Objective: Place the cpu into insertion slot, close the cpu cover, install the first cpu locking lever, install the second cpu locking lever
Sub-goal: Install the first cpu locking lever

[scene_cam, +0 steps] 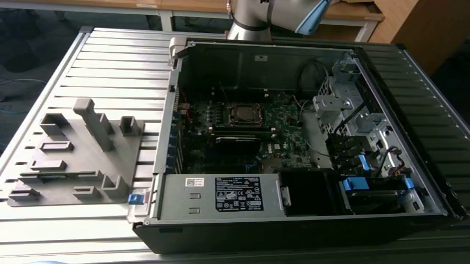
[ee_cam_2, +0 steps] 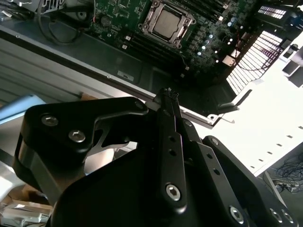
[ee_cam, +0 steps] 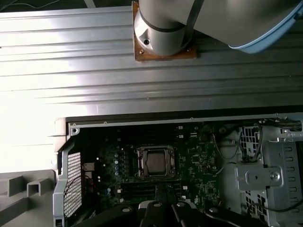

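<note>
My claw has its two black fingers pressed together at the tips, pinching nothing. It hangs above the open computer case, well apart from the socket. The second wrist view gives me that fingertip line. The first wrist view looks down into the case and adds the arm's base, bolted to the ribbed bench beyond the case's rim.

The cpu lies flat in its socket on the motherboard, with the cpu cover lying down around it as a frame.

The exterior view gives me the whole case. The white-labelled power supply box runs along the near wall, and drive cages stand toward the exterior view's right. There is open board around the socket. A grey fixture tray sits on the bench at the exterior view's left, beside the case.
</note>
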Motion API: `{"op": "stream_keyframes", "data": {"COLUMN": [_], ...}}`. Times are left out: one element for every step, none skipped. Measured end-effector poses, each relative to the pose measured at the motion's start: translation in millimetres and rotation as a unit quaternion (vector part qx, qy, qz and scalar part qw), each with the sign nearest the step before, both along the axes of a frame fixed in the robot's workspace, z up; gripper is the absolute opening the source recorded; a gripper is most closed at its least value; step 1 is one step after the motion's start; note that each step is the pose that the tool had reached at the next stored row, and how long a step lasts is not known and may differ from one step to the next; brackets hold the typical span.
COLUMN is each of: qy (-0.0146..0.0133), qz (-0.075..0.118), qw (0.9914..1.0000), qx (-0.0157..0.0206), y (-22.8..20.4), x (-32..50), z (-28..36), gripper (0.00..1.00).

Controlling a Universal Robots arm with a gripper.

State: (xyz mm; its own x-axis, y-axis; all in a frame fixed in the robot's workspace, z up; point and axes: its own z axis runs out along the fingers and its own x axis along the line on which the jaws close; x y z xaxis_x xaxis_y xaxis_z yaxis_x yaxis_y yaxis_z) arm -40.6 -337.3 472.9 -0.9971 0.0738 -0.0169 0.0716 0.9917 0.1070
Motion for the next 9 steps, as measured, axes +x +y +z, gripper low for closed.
{"op": "stream_keyframes", "data": {"qy": [0.0000, 0.0000, 0.0000, 0.0000, 0.0000, 0.0000, 0.0000, 0.0000, 0.0000], "qz": [0.000, 0.000, 0.000, 0.000, 0.000, 0.000, 0.000, 0.000, 0.000], "qw": [1.00000, 1.00000, 1.00000, 1.00000, 1.00000, 1.00000, 1.00000, 1.00000, 1.00000], "qx": [0.0000, 0.0000, 0.0000, 0.0000, 0.0000, 0.0001, 0.0001, 0.0000, -0.0001], "y": [0.0, 0.0, 0.0, 0.0, 0.0, 0.0, 0.0, 0.0, 0.0], "x": [0.0, 0.0, 0.0, 0.0, 0.0, 0.0, 0.0, 0.0, 0.0], "z": [-1.8, -3.8, -5.6, -7.4, -9.2, -10.3, -10.8, -10.8, -10.9], "gripper": [0.11, 0.11, 0.11, 0.11, 0.11, 0.11, 0.11, 0.11, 0.11]}}
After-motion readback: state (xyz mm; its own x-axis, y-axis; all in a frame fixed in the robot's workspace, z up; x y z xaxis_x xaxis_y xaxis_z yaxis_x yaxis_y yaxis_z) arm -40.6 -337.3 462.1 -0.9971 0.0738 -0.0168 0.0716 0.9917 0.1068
